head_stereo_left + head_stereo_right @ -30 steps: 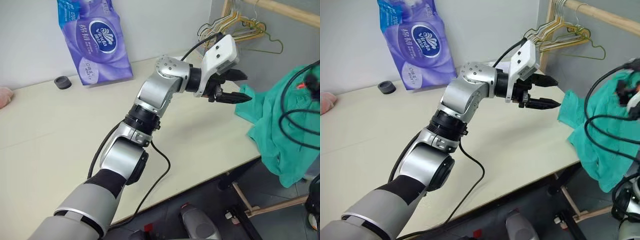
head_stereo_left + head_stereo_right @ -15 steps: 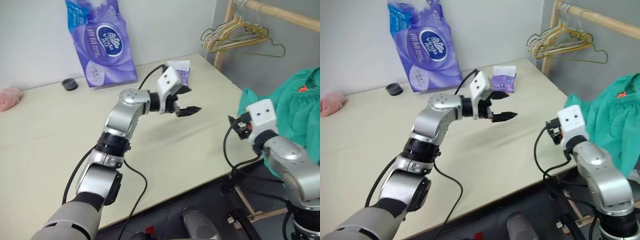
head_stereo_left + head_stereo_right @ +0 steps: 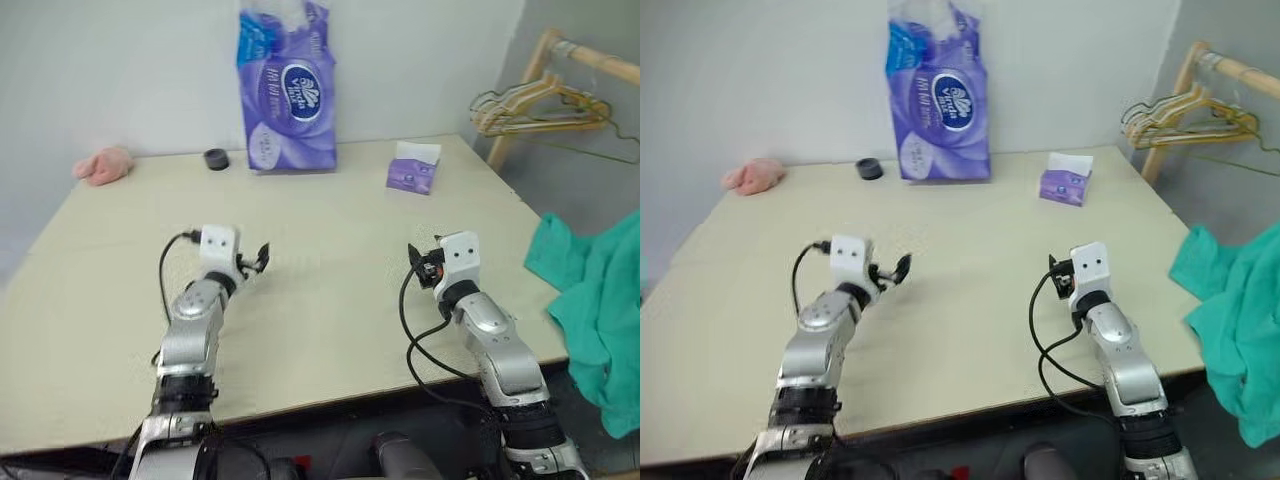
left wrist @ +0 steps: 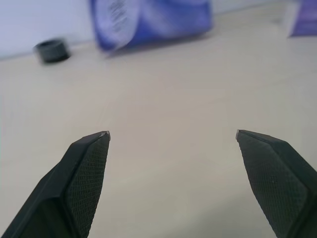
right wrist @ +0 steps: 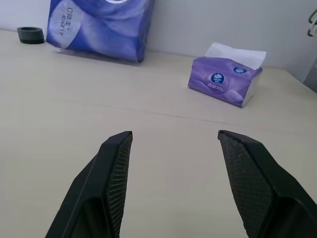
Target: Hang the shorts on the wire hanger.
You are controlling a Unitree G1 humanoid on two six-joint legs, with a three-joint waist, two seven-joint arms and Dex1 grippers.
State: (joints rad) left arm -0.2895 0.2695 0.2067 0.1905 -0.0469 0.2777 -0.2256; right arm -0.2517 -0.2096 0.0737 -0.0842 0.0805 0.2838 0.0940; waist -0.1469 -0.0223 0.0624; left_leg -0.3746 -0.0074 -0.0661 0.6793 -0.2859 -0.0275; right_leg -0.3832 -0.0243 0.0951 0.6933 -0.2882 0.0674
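The teal-green shorts [image 3: 592, 300] hang in a bunch past the table's right edge, apart from both grippers. The wire hanger is on the wooden rail. My left gripper [image 3: 258, 262] is low over the left half of the cream table [image 3: 330, 240], pointing forward; in the left wrist view it [image 4: 172, 134] stands wide open with bare tabletop between the fingertips [image 4: 94, 148]. My right gripper [image 3: 425, 264] hovers over the right half of the table, well to the left of the shorts; in the right wrist view it [image 5: 174, 133] is open and empty.
A tall purple tissue pack [image 3: 287, 95] stands at the back, with a black cap [image 3: 215, 158] and a pink cloth lump [image 3: 105, 165] to its left. A small purple tissue box [image 3: 413, 168] lies back right. A bundle of wire hangers [image 3: 540, 105] hangs on a wooden rail [image 3: 590, 60].
My left arm has swung left, away from the shorts, and dropped low over the table. The right arm has come down beside it. The camera has turned left.
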